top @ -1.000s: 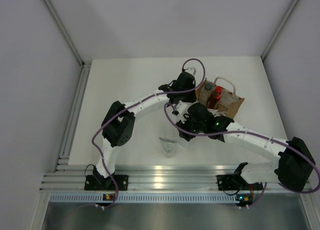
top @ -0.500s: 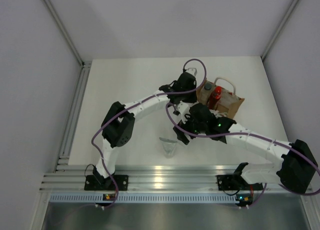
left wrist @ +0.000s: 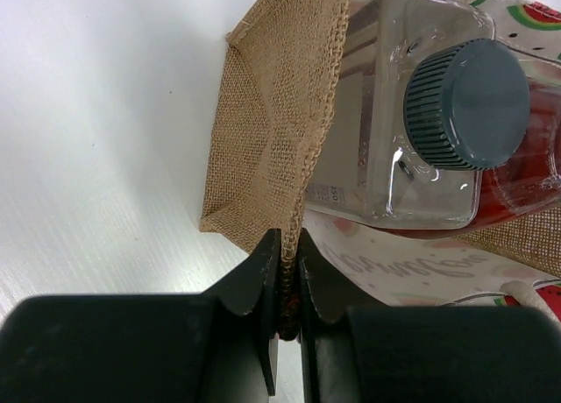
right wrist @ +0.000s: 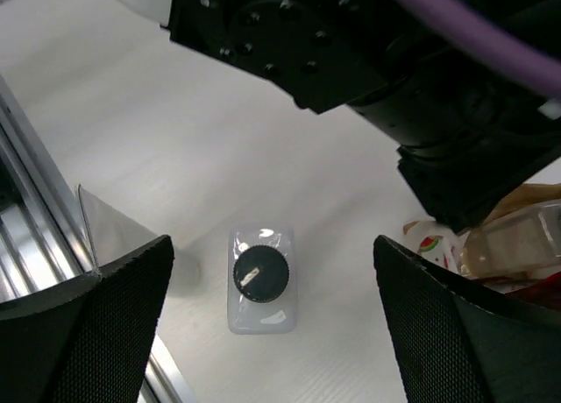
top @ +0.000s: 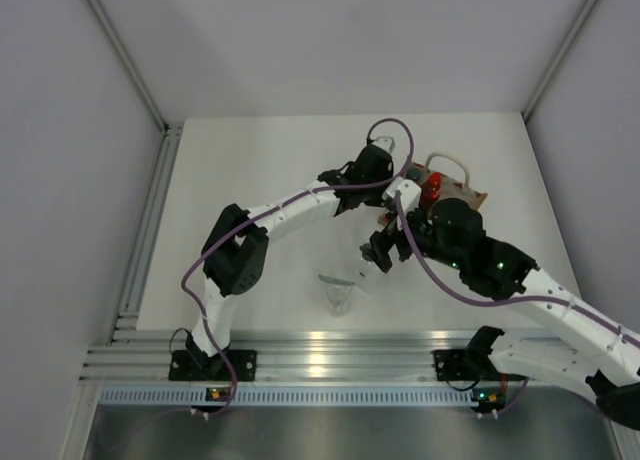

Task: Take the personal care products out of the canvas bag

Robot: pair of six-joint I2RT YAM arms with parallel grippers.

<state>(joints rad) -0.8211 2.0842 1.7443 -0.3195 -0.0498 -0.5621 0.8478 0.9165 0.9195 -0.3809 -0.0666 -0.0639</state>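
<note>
The canvas bag (top: 458,202) stands at the back right of the table. My left gripper (left wrist: 287,276) is shut on the canvas bag's rim (left wrist: 279,131), and in the top view the left gripper (top: 398,178) sits at the bag's left end. Inside the bag are a clear bottle with a grey cap (left wrist: 466,103) and a red bottle (top: 432,188). My right gripper (right wrist: 273,250) hangs open above a white squarish bottle (right wrist: 260,279) with a dark cap, which stands upright on the table. A grey pouch (top: 338,292) lies near the front edge.
Grey walls close in the table on three sides. An aluminium rail (top: 320,358) runs along the near edge by the arm bases. The left arm's forearm (top: 300,202) stretches across the middle of the table towards the bag.
My right gripper has opened, let go of the white bottle and risen up and to the right. The bottle now stands by the pouch. The left gripper still pinches the bag.
</note>
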